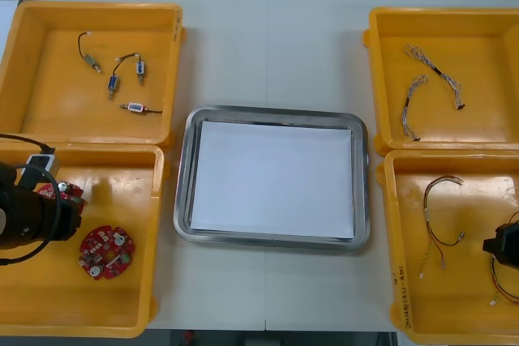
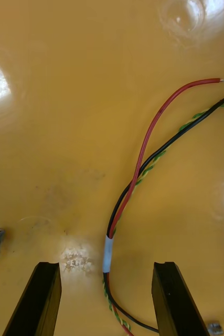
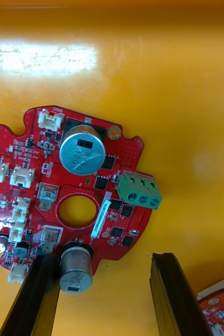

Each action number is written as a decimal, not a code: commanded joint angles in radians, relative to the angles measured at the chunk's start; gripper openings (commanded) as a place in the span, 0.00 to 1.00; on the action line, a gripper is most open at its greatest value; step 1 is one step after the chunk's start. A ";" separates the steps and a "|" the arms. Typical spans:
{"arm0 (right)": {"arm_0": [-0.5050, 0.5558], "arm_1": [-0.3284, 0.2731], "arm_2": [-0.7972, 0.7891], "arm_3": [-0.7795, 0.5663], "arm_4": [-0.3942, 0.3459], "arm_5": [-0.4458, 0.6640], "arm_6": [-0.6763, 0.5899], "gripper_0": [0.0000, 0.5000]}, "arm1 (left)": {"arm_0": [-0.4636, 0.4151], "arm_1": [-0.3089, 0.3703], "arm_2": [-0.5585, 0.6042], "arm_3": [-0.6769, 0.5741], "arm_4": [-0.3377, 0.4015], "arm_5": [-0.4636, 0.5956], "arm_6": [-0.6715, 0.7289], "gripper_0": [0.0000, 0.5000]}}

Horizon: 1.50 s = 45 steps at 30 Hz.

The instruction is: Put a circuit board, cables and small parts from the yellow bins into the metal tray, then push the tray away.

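Observation:
My left gripper hangs open low over a round red circuit board in the near-left yellow bin; the board's near edge lies between the fingers. A second board lies beside my left arm. In the near-right yellow bin, my right gripper is open just above a red, black and yellow-green cable bundle, whose white sleeve sits between the fingers. The metal tray, white inside, stands in the middle with nothing in it.
The far-left bin holds small metal parts on black leads. The far-right bin holds twisted blue and white cables. More red and yellow cables lie in the near-right bin. Bare table runs beyond the tray.

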<state>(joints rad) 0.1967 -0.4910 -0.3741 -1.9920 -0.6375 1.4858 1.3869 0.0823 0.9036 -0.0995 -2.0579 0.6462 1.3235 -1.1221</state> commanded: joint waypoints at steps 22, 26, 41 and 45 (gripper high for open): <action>0.000 0.014 0.069 0.025 0.053 -0.036 -0.051 1.00 | 0.027 0.040 -0.025 0.035 -0.016 -0.063 0.018 0.00; 0.007 0.014 0.083 0.025 0.061 -0.061 -0.052 1.00 | 0.027 0.040 -0.005 0.021 0.001 -0.049 0.015 0.00; 0.020 0.026 0.086 0.025 0.070 -0.064 -0.071 1.00 | 0.002 0.040 0.190 -0.130 0.115 0.207 -0.010 0.00; 0.026 0.026 0.086 0.025 0.070 -0.065 -0.075 1.00 | -0.044 0.040 0.219 -0.162 0.128 0.302 -0.011 0.00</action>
<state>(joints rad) 0.1961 -0.4806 -0.3031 -1.9605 -0.5750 1.4288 1.3375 0.0772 0.9095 0.0860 -2.1773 0.7584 1.5707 -1.1221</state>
